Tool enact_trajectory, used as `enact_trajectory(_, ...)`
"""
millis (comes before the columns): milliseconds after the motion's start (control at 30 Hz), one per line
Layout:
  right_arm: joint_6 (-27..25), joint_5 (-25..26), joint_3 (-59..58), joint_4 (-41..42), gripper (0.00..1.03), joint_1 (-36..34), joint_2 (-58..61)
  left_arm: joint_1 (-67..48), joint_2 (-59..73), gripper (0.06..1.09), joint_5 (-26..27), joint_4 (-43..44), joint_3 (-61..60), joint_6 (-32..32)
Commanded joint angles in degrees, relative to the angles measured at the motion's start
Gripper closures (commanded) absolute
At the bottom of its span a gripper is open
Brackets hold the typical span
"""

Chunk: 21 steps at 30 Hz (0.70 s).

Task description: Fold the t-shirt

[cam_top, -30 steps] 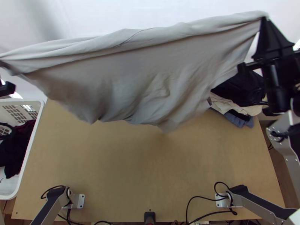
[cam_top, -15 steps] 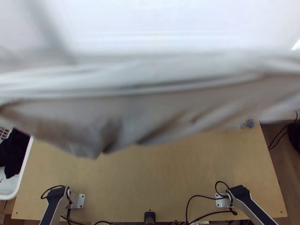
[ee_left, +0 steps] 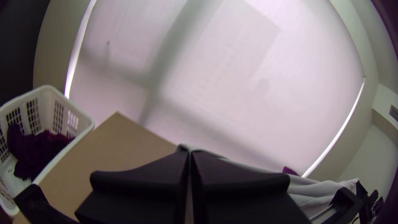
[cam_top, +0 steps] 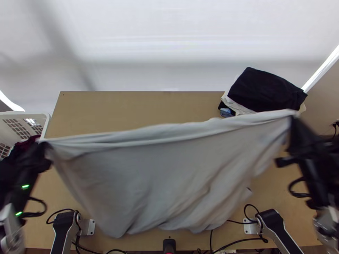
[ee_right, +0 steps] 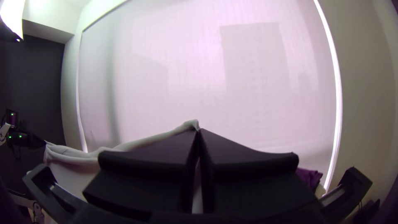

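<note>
Black left gripper (cam_top: 45,146) and black right gripper (cam_top: 293,119) swung back toward arm bases (cam_top: 88,227), spread wide, both closed, pinching opposite ends of pale grey cloth t-shirt (cam_top: 165,178). Shirt hangs between, over light wooden surface (cam_top: 127,108). Tips hard to distinguish in top view, meeting plainly in wrist views.

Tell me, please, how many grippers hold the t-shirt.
2: the left gripper at one end of the stretched t-shirt, the right gripper at the other.
</note>
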Motion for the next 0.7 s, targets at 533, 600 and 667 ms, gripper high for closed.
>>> enact_trajectory(533,13.4,1.5,-10.3,26.6,1.0,0.9,33.2,-0.7,50.5,1.05,0.6,29.9,-9.6,5.1)
enact_trajectory(600,13.5,1.5,-9.3,27.4,1.0,0.8,36.8,-0.5,56.4,1.05,0.6,31.5,-6.2,6.1)
enact_trajectory(667,13.6,1.5,-8.2,27.9,1.0,0.6,40.3,-0.2,60.7,1.05,0.6,32.9,-3.0,6.1)
